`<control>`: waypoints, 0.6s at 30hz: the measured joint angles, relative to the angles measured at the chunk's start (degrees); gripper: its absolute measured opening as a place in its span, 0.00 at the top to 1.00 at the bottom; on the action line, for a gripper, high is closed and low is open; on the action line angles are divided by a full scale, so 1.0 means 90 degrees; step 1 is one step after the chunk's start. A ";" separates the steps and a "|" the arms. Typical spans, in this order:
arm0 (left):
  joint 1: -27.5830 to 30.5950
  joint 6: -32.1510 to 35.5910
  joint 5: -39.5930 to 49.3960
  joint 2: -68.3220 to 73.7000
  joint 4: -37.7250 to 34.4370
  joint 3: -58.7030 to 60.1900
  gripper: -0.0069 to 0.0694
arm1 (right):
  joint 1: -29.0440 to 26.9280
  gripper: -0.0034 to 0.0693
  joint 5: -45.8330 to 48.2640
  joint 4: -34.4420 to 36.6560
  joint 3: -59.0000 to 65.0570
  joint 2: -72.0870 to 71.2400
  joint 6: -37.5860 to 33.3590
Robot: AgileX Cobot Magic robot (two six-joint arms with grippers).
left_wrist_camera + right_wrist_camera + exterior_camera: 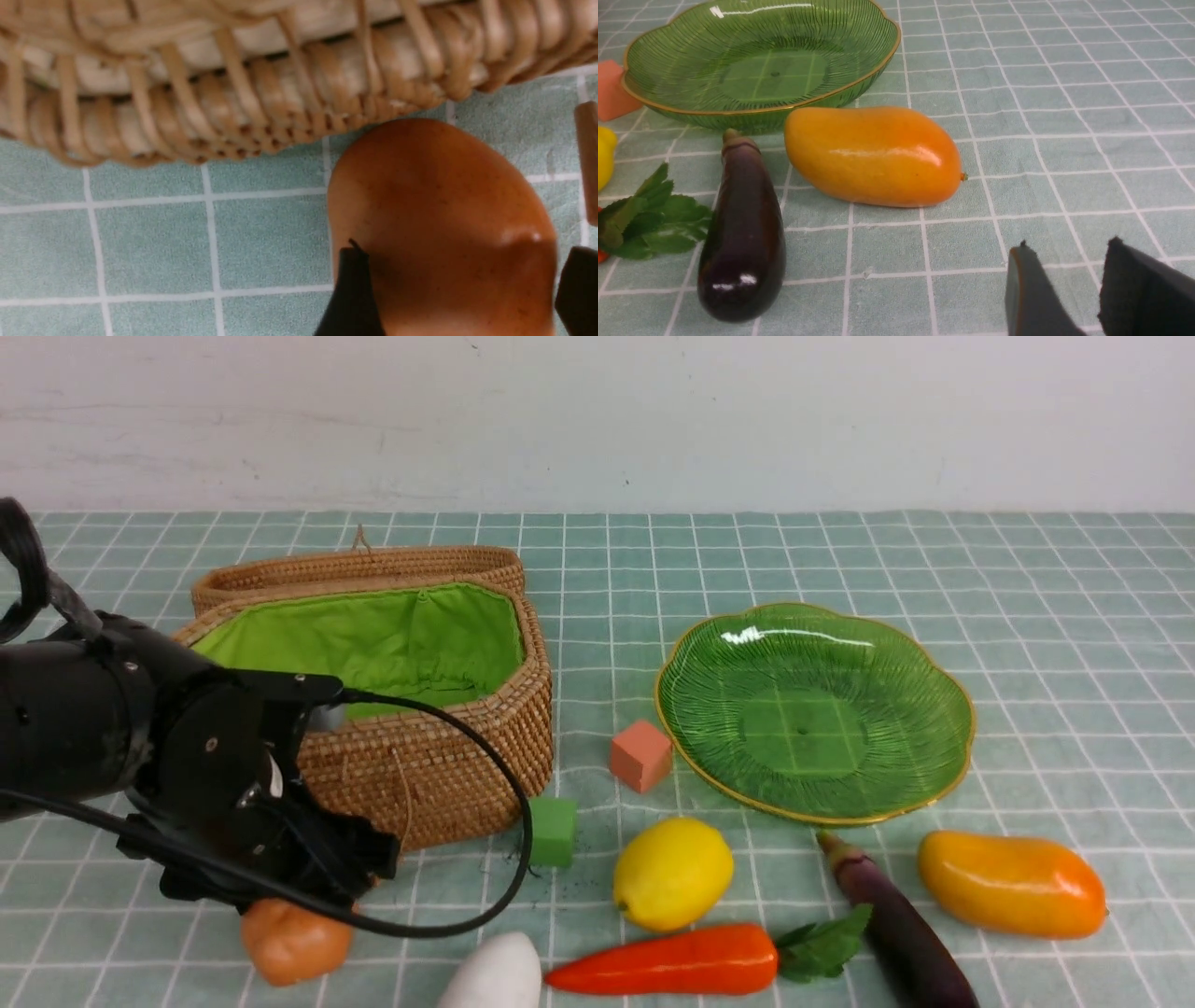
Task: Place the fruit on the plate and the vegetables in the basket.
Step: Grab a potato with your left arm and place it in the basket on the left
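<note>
A brown potato point(294, 943) point(444, 210) lies on the cloth just in front of the wicker basket point(420, 775) point(233, 93). My left gripper point(317, 887) point(462, 249) straddles it, one finger against it and a thin gap at the other. The basket's lid is open and its green lining shows. The green plate point(812, 709) point(761, 70) holds nothing. In front of it lie a lemon point(672, 873), a mango point(1013, 882) point(873, 156), an eggplant point(901, 924) point(742, 228), a carrot point(672, 961) and a white radish point(495, 975). My right gripper point(1066, 247) hovers open beside the mango, holding nothing.
A salmon-pink cube point(640, 756) point(609, 91) sits against the plate's left rim. A small green cube point(553, 831) stands at the basket's front right corner. The left arm's cable point(504, 775) loops in front of the basket wall.
</note>
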 joint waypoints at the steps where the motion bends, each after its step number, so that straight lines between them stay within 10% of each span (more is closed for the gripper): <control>1: 0.0000 0.0000 0.0000 0.0010 0.0005 -0.0006 0.24 | 0.0000 0.62 0.0000 0.0000 0.0000 0.0000 0.0000; 18: 0.0000 0.0481 0.0557 -0.0037 0.0002 -0.0098 0.31 | 0.0000 0.62 0.0000 0.0000 0.0000 0.0000 0.0000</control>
